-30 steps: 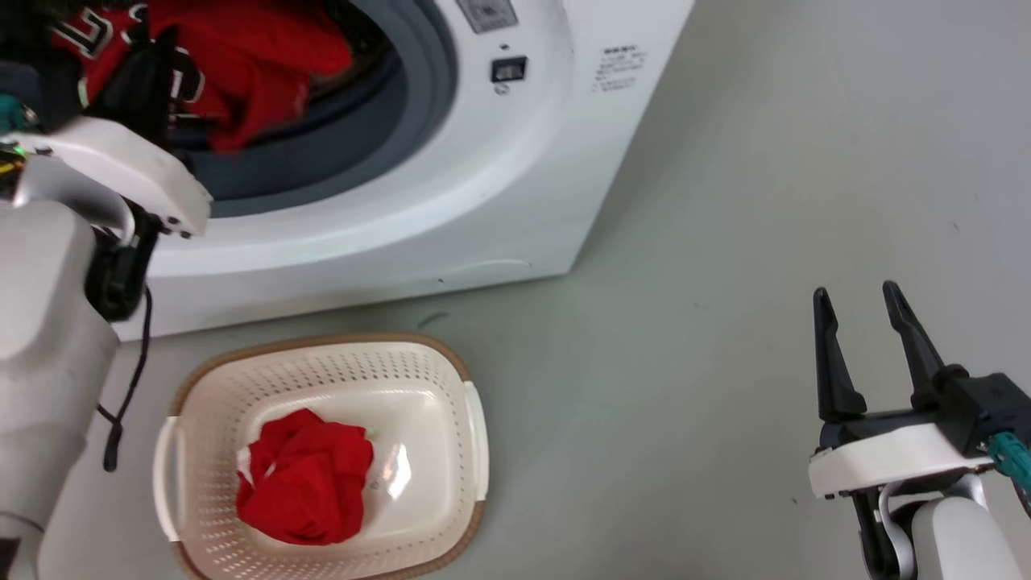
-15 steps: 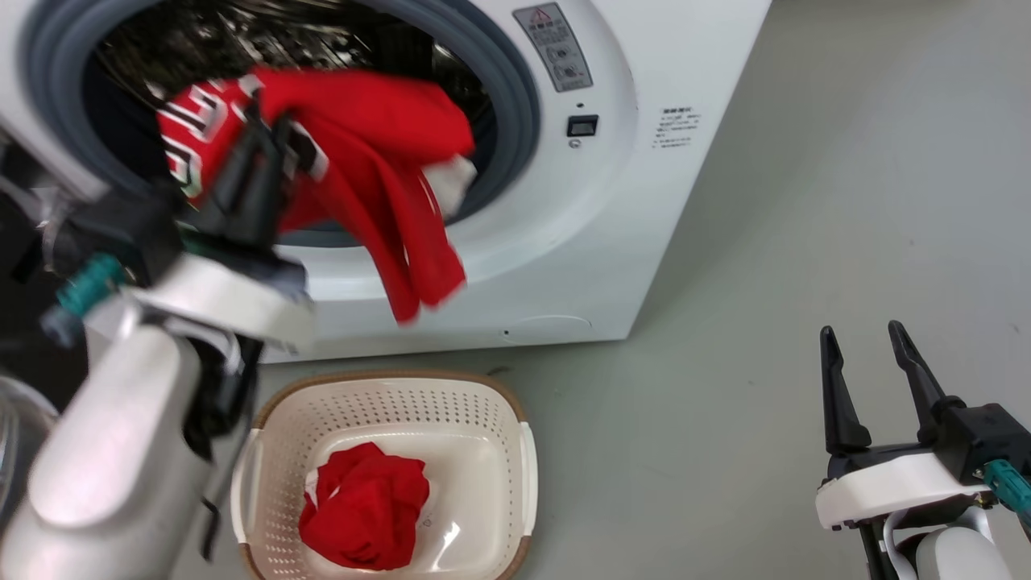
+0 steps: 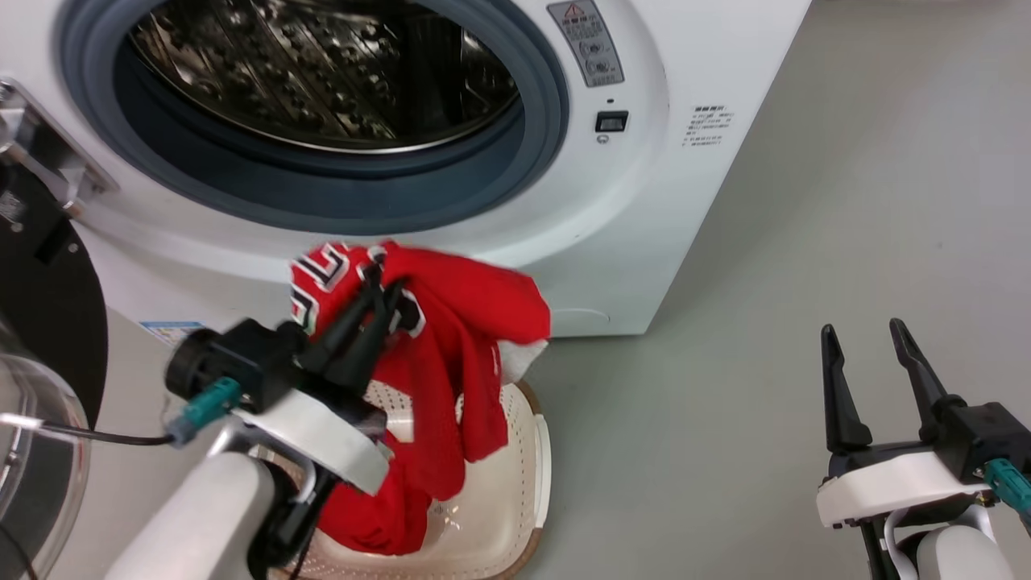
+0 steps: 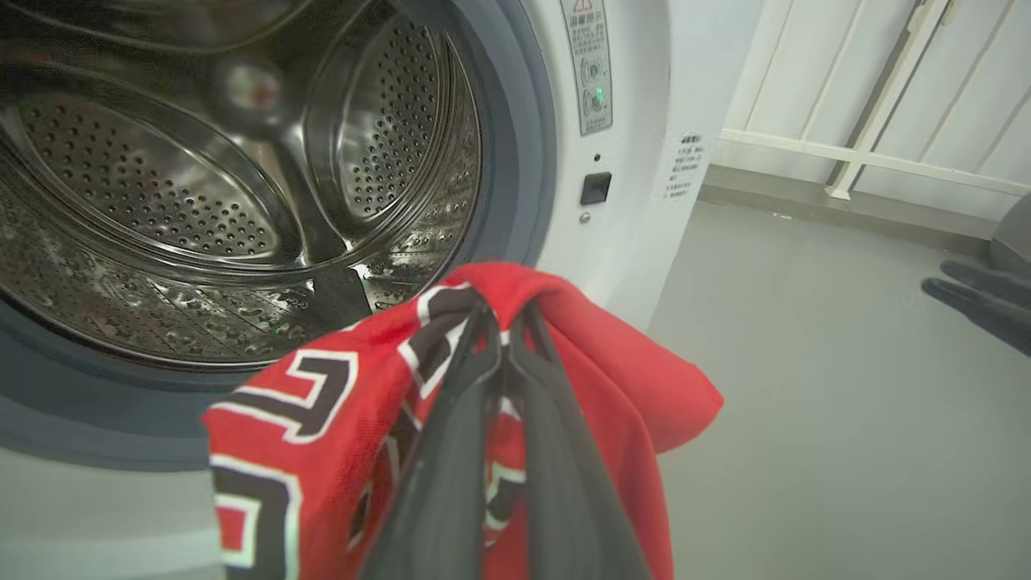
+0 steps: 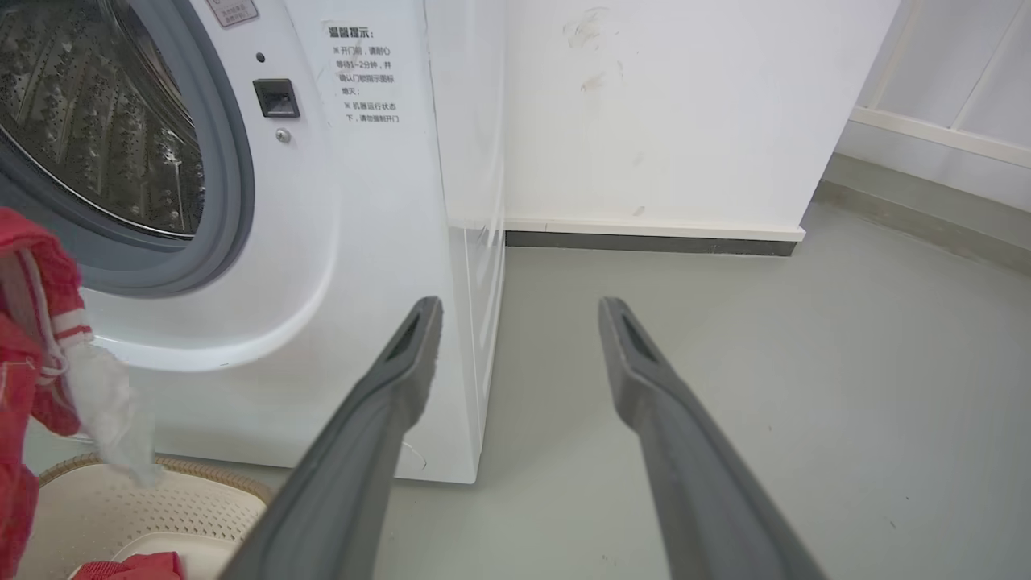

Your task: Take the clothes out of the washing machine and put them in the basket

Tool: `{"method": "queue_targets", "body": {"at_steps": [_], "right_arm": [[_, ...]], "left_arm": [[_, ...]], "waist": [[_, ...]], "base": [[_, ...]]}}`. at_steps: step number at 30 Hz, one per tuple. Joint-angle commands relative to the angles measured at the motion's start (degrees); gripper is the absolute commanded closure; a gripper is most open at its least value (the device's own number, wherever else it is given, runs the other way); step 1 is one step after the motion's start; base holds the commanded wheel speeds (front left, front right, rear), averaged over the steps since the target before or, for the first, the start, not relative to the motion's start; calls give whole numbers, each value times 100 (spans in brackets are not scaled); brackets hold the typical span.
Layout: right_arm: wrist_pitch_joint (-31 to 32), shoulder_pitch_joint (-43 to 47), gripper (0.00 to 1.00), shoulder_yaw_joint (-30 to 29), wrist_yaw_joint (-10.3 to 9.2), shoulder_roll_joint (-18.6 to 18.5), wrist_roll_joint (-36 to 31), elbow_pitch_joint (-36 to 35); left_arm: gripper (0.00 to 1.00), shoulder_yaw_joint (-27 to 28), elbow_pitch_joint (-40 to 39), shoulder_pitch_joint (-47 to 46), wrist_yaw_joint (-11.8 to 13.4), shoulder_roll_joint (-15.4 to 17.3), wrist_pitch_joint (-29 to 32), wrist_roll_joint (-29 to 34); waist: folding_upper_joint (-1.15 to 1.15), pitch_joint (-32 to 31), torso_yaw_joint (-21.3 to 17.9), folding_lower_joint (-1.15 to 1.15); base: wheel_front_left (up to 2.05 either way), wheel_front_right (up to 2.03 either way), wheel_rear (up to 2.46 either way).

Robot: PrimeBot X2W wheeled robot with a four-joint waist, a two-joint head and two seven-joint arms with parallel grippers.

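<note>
One large white front-loading washing machine (image 3: 644, 209), with one round grey-gasketed porthole (image 3: 544, 149), one perforated steel drum (image 3: 322, 80) and one black-rimmed glass door (image 3: 48, 322). One small rectangular cream plastic basket (image 3: 527, 483) with a brown rim. Two soft red fabric garments: one red jersey with black-and-white lettering (image 3: 475, 306) and one plain red garment (image 5: 133, 566). Two robot grippers, the left gripper (image 3: 385, 282) and the right gripper (image 3: 859, 325), each with two long dark fingers

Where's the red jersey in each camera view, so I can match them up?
Head view: jersey lower centre-left, hanging over the basket.
Left wrist view: jersey bottom centre, pinched by left gripper.
Right wrist view: jersey at far left edge.
Shared landmark: black latch square beside the porthole.
</note>
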Motion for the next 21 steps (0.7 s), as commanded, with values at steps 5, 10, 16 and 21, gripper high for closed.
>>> {"method": "queue_targets", "body": {"at_steps": [5, 10, 16, 21], "right_arm": [[-14, -198, 0, 3, -6, -1, 2, -68], [-14, -346, 0, 17, -6, -1, 77, -118], [-14, -491, 0, -11, -6, -2, 103, -196], [-14, -676, 0, -33, -6, 1, 191, -271]], "left_arm": [[100, -444, 629, -115, -253, -85, 214, 72], [100, -782, 1375, -373, -382, -166, 300, 120], [100, -1163, 2320, -880, -464, -323, 297, 211], [100, -1549, 3207, -1399, -480, -485, 308, 335]], "waist": [[0, 510, -83, 1], [0, 1009, -237, 1], [0, 1659, -418, 1], [0, 2211, -587, 1]], "base": [[0, 0, 0], [0, 0, 0], [0, 0, 0], [0, 0, 0]]}}
